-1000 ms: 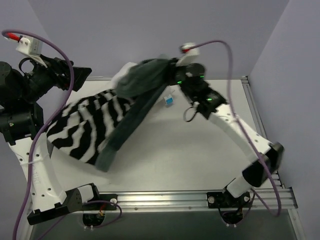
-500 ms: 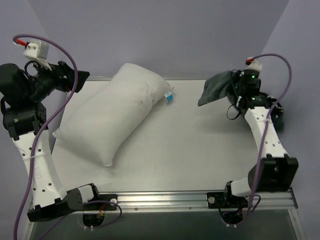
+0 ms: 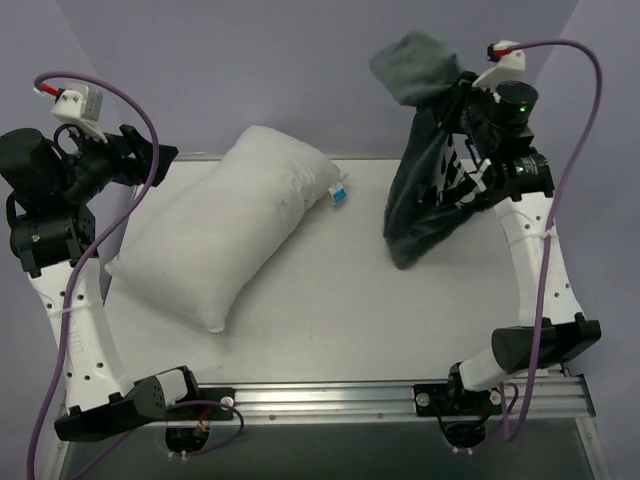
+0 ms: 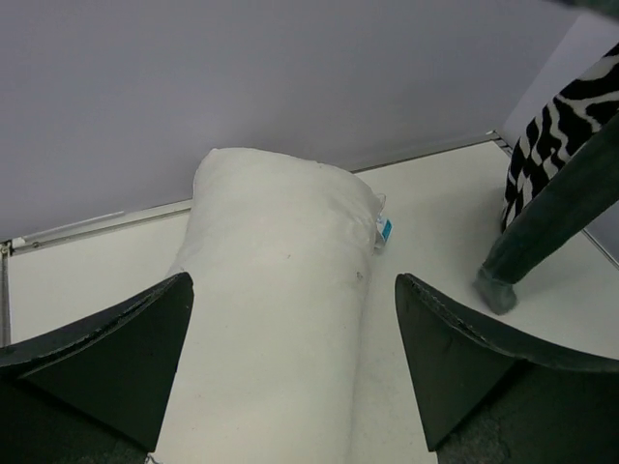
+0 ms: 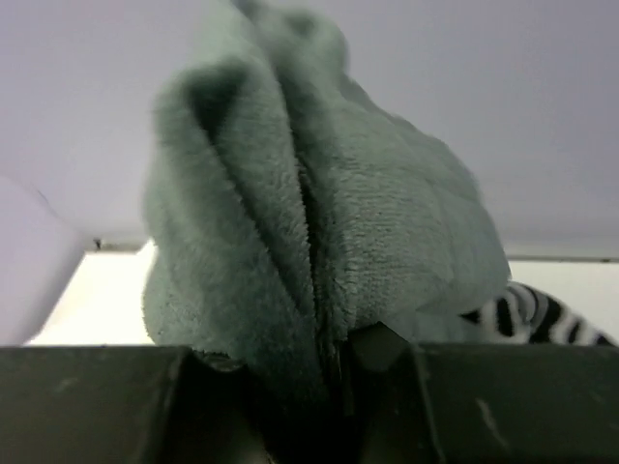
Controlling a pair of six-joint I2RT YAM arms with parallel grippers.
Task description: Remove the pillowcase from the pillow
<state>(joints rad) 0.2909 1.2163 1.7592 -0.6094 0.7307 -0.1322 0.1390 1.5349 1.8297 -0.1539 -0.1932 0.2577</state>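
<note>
The white pillow [image 3: 230,235] lies bare on the left half of the table, its blue-and-white tag [image 3: 339,193] at the far right end. The pillowcase [image 3: 420,215], grey-green fleece with a zebra-striped side, hangs over the table's right part, its lower end above the tabletop. My right gripper [image 3: 452,92] is raised and shut on its bunched top. In the right wrist view the fleece of the pillowcase [image 5: 338,222] is pinched in the right gripper [image 5: 343,358]. My left gripper [image 4: 293,280] is open above the pillow [image 4: 280,193], holding nothing. The left gripper [image 3: 150,155] hovers at the far left.
The white table [image 3: 330,310] has a metal rail along its near edge [image 3: 400,395] and a purple-grey wall behind it. The hanging pillowcase [image 4: 556,184] shows at the right of the left wrist view, beyond the tag [image 4: 384,230].
A second ago the case still covered the pillow. My right gripper pulled it off to the right, then lifted it, and it now hangs free. The left arm barely moved.
</note>
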